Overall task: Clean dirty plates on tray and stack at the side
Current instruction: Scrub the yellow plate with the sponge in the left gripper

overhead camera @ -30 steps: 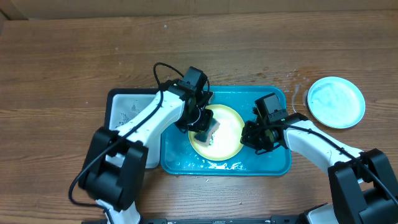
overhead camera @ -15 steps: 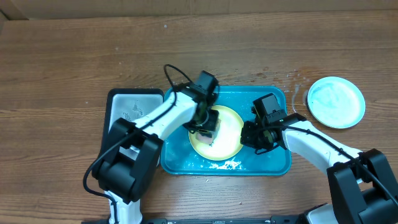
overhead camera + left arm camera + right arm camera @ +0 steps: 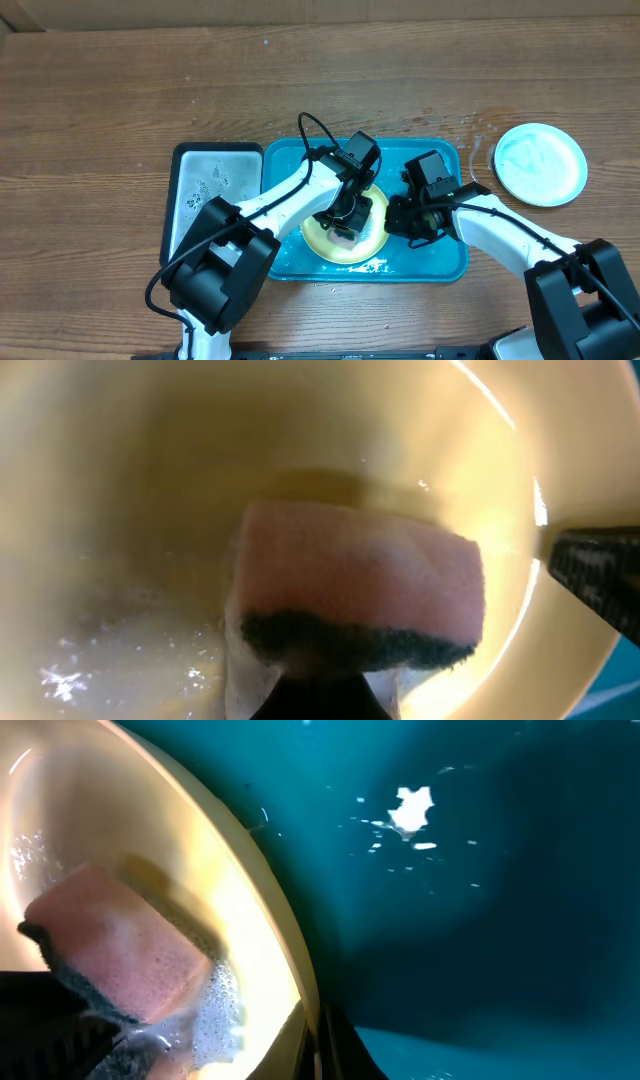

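A yellow-green rimmed plate (image 3: 330,246) lies in the teal-blue tray (image 3: 300,190), wet and soapy. My left gripper (image 3: 347,222) is shut on a pink sponge with a dark scrubbing face (image 3: 360,595) and presses it on the plate's inside (image 3: 150,510). My right gripper (image 3: 398,222) is shut on the plate's right rim (image 3: 290,970), with the sponge (image 3: 120,955) in its view too. A light blue rimmed plate (image 3: 541,164) lies on the table at the right. A third plate is not in view.
A smaller black-rimmed grey tray (image 3: 205,190) sits against the teal tray's left side. White foam (image 3: 365,265) lies on the teal tray's front edge. Water drops (image 3: 470,130) mark the wooden table beside the blue plate.
My left gripper has carried the sponge a little rightward and frontward on the plate, from its left part to about its middle. The plate has slid a little toward the front. My right gripper has kept its place.
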### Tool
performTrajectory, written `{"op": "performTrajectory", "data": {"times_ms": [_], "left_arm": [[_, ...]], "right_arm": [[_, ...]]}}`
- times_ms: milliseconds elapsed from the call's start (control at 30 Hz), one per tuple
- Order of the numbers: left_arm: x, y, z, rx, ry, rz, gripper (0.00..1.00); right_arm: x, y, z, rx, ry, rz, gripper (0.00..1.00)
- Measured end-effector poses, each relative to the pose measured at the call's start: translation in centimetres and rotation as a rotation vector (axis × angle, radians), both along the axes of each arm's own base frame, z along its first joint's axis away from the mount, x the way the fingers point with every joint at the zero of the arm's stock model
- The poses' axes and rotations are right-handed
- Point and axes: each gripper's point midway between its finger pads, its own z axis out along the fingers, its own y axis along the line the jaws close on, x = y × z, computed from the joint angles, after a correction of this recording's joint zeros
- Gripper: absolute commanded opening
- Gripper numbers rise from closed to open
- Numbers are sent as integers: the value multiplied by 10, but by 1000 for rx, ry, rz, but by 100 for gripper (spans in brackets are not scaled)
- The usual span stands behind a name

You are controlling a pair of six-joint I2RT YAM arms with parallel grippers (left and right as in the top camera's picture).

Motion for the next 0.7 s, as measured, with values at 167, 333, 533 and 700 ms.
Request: {"op": "performTrajectory", "data": {"times_ms": [167, 333, 533, 700], "left_arm": [[12, 37, 0, 175, -53, 140, 4], [33, 78, 3, 340, -156, 273, 4], [48, 67, 1, 267, -190, 228, 4], [54, 28, 2, 1, -120, 141, 4]], "right_arm": [[0, 4, 0, 10, -2, 10, 4], [0, 6, 1, 19, -2, 13, 4], [2, 6, 2, 19, -5, 7, 4], [3, 1, 1, 1, -3, -6, 4]]}}
